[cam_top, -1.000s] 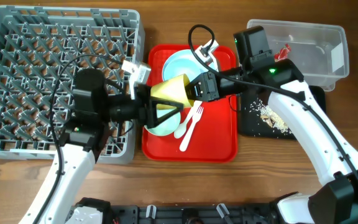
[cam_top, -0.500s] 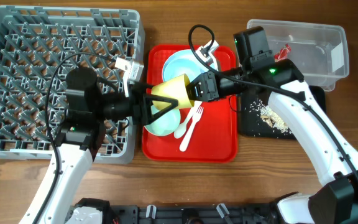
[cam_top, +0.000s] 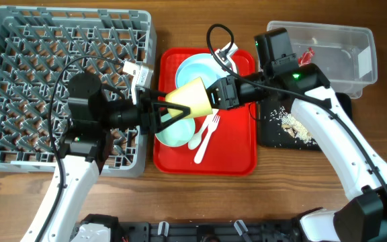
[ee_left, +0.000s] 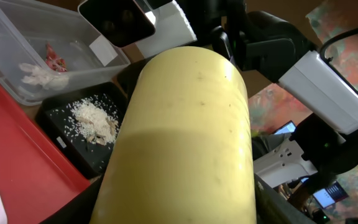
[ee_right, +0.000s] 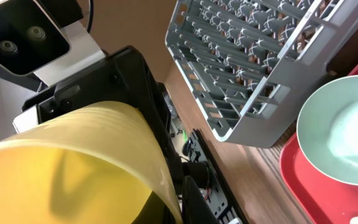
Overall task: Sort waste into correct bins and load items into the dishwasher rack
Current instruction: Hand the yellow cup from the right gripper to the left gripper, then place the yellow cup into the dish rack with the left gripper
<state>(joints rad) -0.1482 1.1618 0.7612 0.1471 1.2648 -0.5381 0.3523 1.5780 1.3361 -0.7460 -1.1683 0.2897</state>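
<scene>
My right gripper (cam_top: 210,95) is shut on the rim of the small yellow cup (cam_top: 190,97) and holds it on its side above the red tray. My left gripper (cam_top: 175,111) has its jaws spread around the cup's narrow end. The cup fills the left wrist view (ee_left: 185,137) and shows in the right wrist view (ee_right: 73,149). The pale green bowl (cam_top: 173,133), the light blue bowl (cam_top: 193,67), the white fork (cam_top: 208,131) and the spoon (cam_top: 195,141) lie on the tray. The grey rack (cam_top: 19,40) stands at the left. I cannot see the white plate.
The red tray (cam_top: 230,158) sits in the middle. The clear tub (cam_top: 328,33) at the back right holds the red wrapper (cam_top: 308,54) and a white napkin (ee_left: 39,73). The black tray (cam_top: 269,131) holds rice scraps (cam_top: 293,126).
My left gripper has shifted left and a little up, now around the cup's narrow end. The right gripper and the cup have hardly moved.
</scene>
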